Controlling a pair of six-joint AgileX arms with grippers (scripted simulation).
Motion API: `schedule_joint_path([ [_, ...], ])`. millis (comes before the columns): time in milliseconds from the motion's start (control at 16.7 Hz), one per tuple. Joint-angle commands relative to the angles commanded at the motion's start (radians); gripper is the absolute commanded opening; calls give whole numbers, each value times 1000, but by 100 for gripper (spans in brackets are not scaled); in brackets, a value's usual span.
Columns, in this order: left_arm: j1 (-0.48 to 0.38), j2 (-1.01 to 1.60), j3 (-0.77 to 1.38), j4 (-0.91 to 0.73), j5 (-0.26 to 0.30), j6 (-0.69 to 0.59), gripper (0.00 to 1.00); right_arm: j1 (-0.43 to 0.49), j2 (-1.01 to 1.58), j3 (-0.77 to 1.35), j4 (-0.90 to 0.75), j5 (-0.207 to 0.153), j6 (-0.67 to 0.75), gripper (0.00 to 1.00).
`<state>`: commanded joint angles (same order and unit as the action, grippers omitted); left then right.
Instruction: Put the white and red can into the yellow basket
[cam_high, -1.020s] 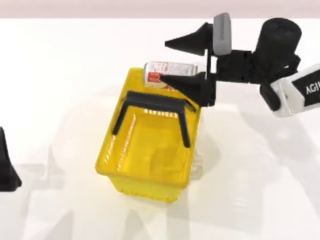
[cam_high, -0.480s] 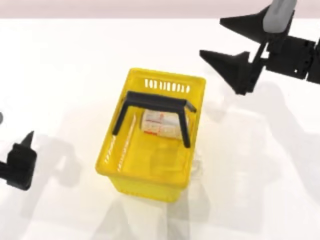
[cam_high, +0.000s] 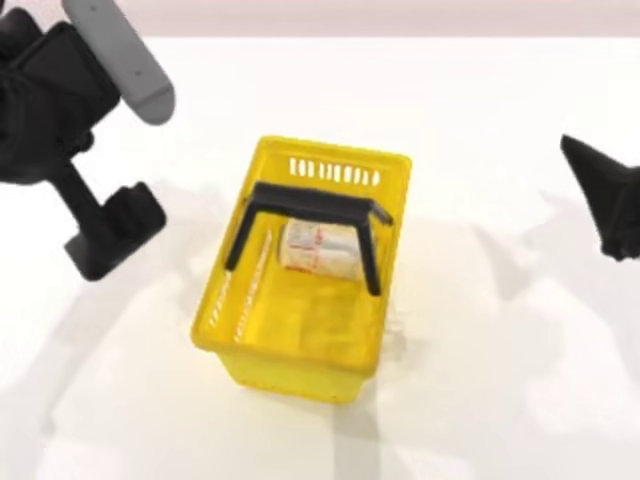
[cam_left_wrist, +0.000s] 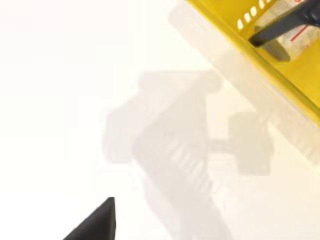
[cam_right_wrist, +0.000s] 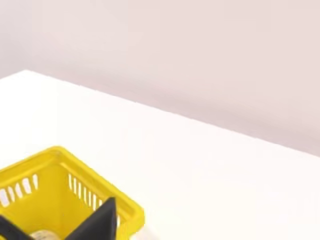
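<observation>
The left hand (cam_high: 110, 235) hangs over the far left part of the white surface (cam_high: 480, 380), well apart from the basket (cam_high: 300, 350), and with only one dark fingertip showing in its wrist view I cannot tell whether it is spread or closed. A grey oval piece sits on that arm above the black body. The right hand (cam_high: 605, 195) is at the right edge, also well clear of the basket, only a black pointed finger (cam_high: 590, 175) in sight, so its state cannot be told either; neither hand is touching anything. Between them, near the middle of the surface, stands the yellow basket with slotted walls and its black handle (cam_high: 310, 205) raised across the far half. The can (cam_high: 320, 248) lies on its side inside the basket, on the floor toward the far end, just under the handle. Its white body carries red patches and lines of lettering, but the writing is too small to read. The left wrist view catches a corner of the basket (cam_left_wrist: 280, 65) with the can (cam_left_wrist: 295, 30) behind the handle.
</observation>
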<state>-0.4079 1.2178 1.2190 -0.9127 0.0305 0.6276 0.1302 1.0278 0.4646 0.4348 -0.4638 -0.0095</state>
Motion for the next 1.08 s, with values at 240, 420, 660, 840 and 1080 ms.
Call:
schedule_joint_path([
  [240,-106,357,361,-221,-6,183,100,-50,-395,-198,-179,188,3,100],
  [420,-172,598,585,-368,-13,303,100,-83,-665,-318,-292,308,7,100],
  [660,-236,844,794,-519,-22,420,100,-111,-924,-424,-394,419,10,100],
  [840,-259,939,871,-581,-27,465,100,-119,-1016,-460,-430,459,10,100],
  [1080,-261,951,881,-588,-28,471,100,-120,-1028,-465,-435,464,10,100],
])
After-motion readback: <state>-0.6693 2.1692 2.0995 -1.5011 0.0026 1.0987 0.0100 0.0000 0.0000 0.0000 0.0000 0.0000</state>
